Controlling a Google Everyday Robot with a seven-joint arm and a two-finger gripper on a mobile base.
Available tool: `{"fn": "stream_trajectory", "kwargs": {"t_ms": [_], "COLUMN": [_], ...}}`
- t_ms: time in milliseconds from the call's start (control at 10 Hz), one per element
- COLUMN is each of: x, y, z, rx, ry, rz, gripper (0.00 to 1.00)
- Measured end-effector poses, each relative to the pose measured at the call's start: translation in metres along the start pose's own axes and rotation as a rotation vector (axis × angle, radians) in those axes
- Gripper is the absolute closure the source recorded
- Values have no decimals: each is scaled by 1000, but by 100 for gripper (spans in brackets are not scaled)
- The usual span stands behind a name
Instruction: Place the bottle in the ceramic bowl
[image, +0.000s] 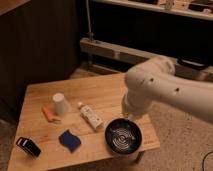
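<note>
The small white bottle (90, 116) lies on its side on the wooden table (100, 90), cap toward the back left. The glossy black ceramic bowl (123, 135) sits empty just to its right, near the table's front right corner. My white arm (155, 87) reaches in from the right, and its lower end hangs high above the table. My gripper is hidden behind the arm and does not show.
A white paper cup (60, 104) stands upside down left of the bottle, with an orange object (48, 114) beside it. A blue sponge (69, 140) and a black object (28, 146) lie near the front left. Dark shelving (150, 30) stands behind the table.
</note>
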Motion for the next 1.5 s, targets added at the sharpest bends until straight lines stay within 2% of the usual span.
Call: {"fn": "stream_trajectory", "kwargs": {"t_ms": [100,200,300,400,500,600,800,1000,1100,1200,1300,1500], "x": [-17,-40,-62,-79,-86,-89,-80,-48,-34,-16,-8,-4], "y": [3,8,11,15,23,34,34,37,41,43,39,46], "z": [-6,-12,-15,-11,-8,-1,11,33,36,41,44,51], "rx": [-24,-66,-138,-217,-250,-256,-212,-201,-214,-247,-279,-351], "ry": [8,34,110,227,296,349,358,355,331,274,235,190], "rz": [-30,-83,-155,-218,-261,-304,-334,-367,-395,-430,-437,-466], "gripper": [74,83,92,93,90,79,61,39,31,22,20,20]}}
